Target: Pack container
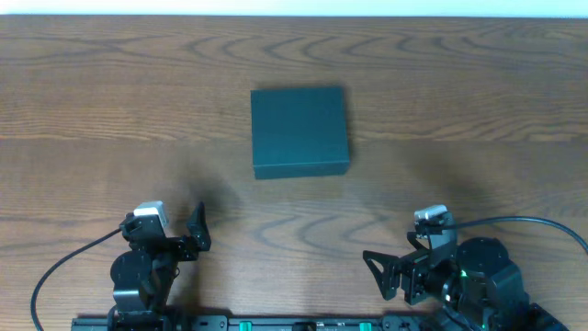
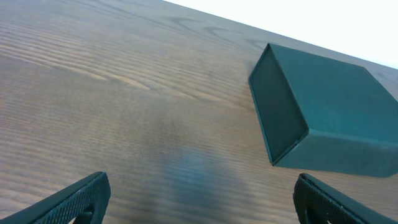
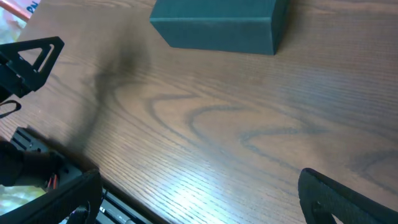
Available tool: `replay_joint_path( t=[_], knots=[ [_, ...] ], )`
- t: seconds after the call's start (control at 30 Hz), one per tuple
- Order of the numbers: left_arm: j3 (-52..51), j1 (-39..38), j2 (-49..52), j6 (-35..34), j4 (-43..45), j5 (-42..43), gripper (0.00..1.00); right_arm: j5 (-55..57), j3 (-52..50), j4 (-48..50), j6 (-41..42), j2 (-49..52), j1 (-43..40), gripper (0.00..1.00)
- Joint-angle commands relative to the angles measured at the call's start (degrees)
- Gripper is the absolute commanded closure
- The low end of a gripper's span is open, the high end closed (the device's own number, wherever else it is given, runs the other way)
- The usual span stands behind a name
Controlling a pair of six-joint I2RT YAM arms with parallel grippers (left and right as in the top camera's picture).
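Container (image 1: pixel 299 131): dark teal, matte, roughly square box. It sits flat on the wooden tabletop (image 1: pixel 110 110), its top face level and closed, with no gap showing along the edges. Nothing rests on it or touches it. The left wrist view shows the container (image 2: pixel 336 99) corner-on, with one plain side wall in shade. The right wrist view shows the container (image 3: pixel 217 22) from its near side, a long plain wall facing the camera.

Bare wood grain on every side of the container.

Left gripper (image 1: pixel 197 228): on the base side of the container and off toward its left, well apart from it and low over the tabletop. In its own wrist view the left gripper (image 2: pixel 202 199) is spread wide, the ribbed fingers (image 2: pixel 74 199) out at the frame edges and only wood between them.

Right gripper (image 1: pixel 378 273): on the base side of the container and off toward its right, farther from it than the left one. The right gripper (image 3: pixel 199 199) is also spread wide and holds nothing.

Black cables (image 1: pixel 537 222) loop away from both grippers' wrists, on the side away from the container.

A scrap of printed packaging (image 3: pixel 12 9) sits at the frame corner in the right wrist view, too cropped to identify.
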Motion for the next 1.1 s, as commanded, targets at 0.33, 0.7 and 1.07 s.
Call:
replay_joint_path(
  t=[0.33,0.7,1.07],
  knots=[
    [-1.20,0.35,-0.48,-0.61,0.00,-1.38,0.05,0.57,-0.04,-0.04,0.31,-0.09,-0.09,0.01],
    [-1.20,0.35,-0.48,-0.61,0.00,-1.38,0.05,0.57,-0.04,-0.04,0.31,-0.09,-0.09,0.01],
    [-1.20,0.35,-0.48,-0.61,0.00,-1.38,0.05,14.53,-12.11,7.58,-9.79,-7.61,-0.46,0.01]
  ],
)
